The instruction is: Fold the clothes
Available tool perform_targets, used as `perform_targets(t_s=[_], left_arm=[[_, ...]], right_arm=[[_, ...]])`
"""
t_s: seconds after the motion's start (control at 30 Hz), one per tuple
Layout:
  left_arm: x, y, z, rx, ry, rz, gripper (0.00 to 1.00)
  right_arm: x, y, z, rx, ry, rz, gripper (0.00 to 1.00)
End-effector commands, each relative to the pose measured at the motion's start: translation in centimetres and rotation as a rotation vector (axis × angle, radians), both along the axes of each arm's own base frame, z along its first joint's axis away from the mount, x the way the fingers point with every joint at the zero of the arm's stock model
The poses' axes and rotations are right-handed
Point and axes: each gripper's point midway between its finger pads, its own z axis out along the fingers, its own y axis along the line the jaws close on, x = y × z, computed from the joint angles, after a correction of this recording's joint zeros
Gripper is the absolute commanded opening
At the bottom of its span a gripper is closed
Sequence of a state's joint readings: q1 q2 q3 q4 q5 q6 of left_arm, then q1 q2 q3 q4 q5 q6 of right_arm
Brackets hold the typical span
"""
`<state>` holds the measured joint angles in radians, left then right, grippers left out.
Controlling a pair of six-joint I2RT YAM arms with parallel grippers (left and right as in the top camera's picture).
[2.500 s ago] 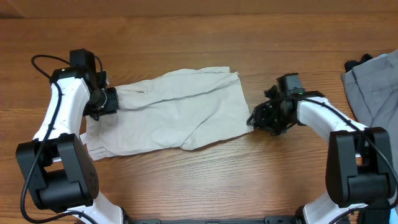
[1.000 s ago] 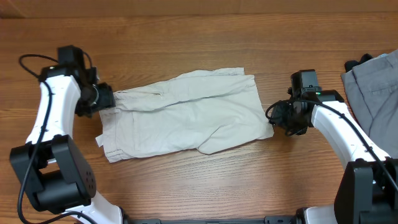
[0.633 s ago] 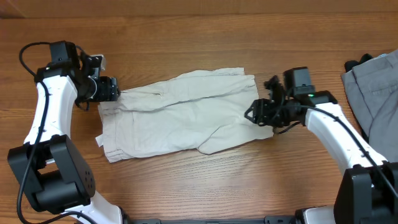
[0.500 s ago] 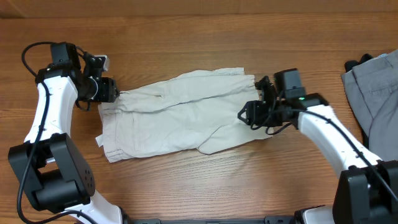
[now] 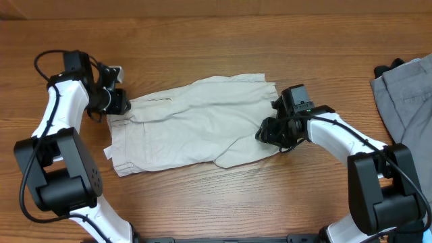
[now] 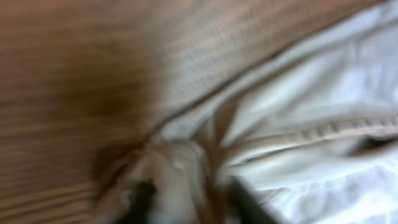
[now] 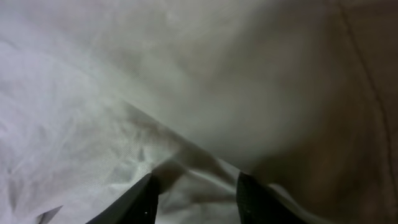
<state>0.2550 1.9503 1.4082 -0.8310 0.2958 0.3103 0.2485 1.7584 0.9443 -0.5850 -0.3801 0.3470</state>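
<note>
The clothes point(image 5: 196, 125), cream shorts, lie spread flat on the table in the overhead view, waistband to the left and legs to the right. My left gripper point(image 5: 121, 102) is at the waistband's far left corner. The left wrist view is blurred, but it shows cloth point(image 6: 298, 124) bunched tight between the dark fingers of the left gripper point(image 6: 189, 202), which is closing on it. My right gripper point(image 5: 268, 133) rests on the right leg near its hem. In the right wrist view the right gripper point(image 7: 196, 196) has its jaws apart, astride a raised ridge of fabric point(image 7: 186, 165).
A grey garment point(image 5: 408, 94) lies at the table's right edge, with a small black item point(image 5: 382, 68) at its top corner. Bare wooden tabletop point(image 5: 216, 40) surrounds the shorts.
My left gripper has stayed at the waistband corner. My right arm has moved left from the table beside the shorts onto the right leg, its jaws closing somewhat.
</note>
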Motion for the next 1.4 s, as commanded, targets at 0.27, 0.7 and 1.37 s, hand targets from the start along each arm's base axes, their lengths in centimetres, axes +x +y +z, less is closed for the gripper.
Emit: perform_targets(t_s=[0.27,0.7,1.37], left_arm=[[-4.3,7.7,-1.3,0.008,0.184,0.47,0.04],[-3.9,8.7,1.4,-0.22,0.111,0.537,0.46],[-9.2,2.3,12.3,-0.174,0.117,0.417,0.5]], right_arm=[[-0.7,-0.4,-1.1,-0.025,0.058,-0.053,0.27],[-0.4,-0.4,-0.6,-0.032,0.036,-0.024,0.37],[9.9,3.1,8.7,0.111,-0.379,0.03,0.52]])
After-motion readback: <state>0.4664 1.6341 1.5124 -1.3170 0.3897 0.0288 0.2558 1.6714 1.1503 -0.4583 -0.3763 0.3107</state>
